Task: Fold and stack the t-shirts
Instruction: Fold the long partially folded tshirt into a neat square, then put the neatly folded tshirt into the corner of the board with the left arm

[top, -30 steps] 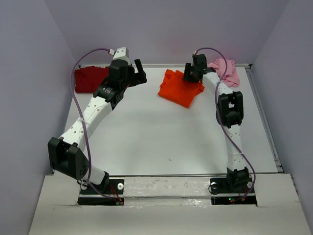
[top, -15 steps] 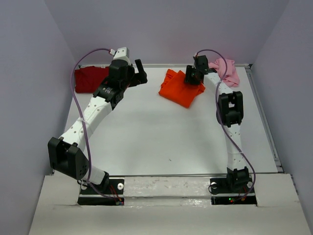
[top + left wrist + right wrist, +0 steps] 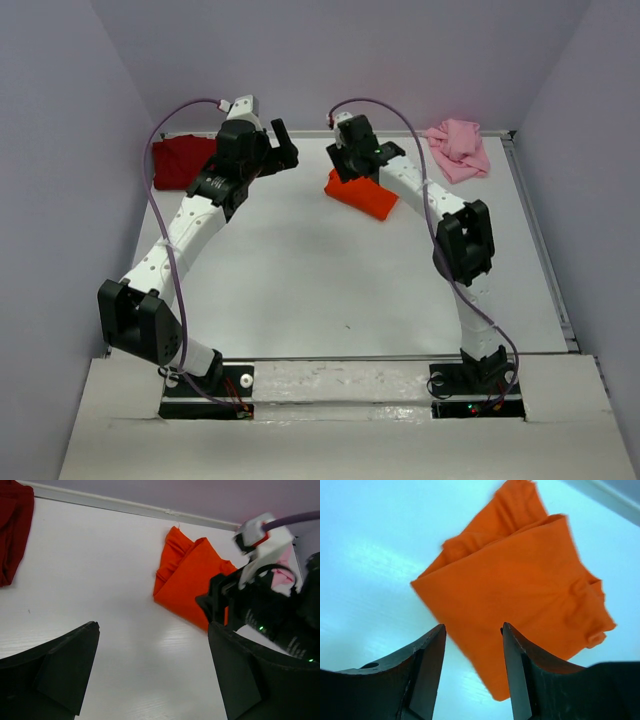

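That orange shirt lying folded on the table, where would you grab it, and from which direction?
Probably its straight near edge, from above. The orange t-shirt lies flat in folded layers, so a pinch across that edge should catch them all. The right end effector hangs open just over it. The crumpled far end would likely give only one loose layer.

orange shirt point(image 3: 370, 198) partly hidden under right gripper point(image 3: 347, 165) in top view, jaws not readable there; dark red shirt point(image 3: 12, 530) cut by left and top edges of left wrist view; pink shirt point(image 3: 281, 578) mostly hidden behind right arm point(image 3: 270, 610), only slivers show
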`<state>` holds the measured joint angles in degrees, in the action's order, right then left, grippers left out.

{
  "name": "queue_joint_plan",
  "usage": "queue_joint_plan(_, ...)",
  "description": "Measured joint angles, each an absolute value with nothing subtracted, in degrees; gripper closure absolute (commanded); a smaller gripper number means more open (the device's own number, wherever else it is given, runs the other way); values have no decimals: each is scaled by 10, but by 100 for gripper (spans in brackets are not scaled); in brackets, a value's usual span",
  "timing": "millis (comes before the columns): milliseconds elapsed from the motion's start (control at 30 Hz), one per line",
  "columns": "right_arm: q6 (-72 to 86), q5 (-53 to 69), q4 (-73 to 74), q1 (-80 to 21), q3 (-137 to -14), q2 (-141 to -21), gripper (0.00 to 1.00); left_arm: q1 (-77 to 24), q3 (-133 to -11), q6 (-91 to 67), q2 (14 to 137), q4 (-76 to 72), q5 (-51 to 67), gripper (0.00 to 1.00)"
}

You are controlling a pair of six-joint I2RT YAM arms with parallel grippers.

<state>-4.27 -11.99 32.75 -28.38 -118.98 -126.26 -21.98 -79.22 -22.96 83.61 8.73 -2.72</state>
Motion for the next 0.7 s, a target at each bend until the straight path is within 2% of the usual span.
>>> queue_joint_plan(233, -97, -202, 328, -344, -1098, -1285, 44, -217, -792, -235, 836, 86, -15, 1)
queue_joint_plan(467, -131, -278, 318, -339, -1090, -1303, 42, -217, -792, -237, 836, 84, 2, 1)
queue_joint_plan(700, -135, -277, 299, -339, -1084, -1318, 41, -216, -792, -239, 836, 84, 11, 1)
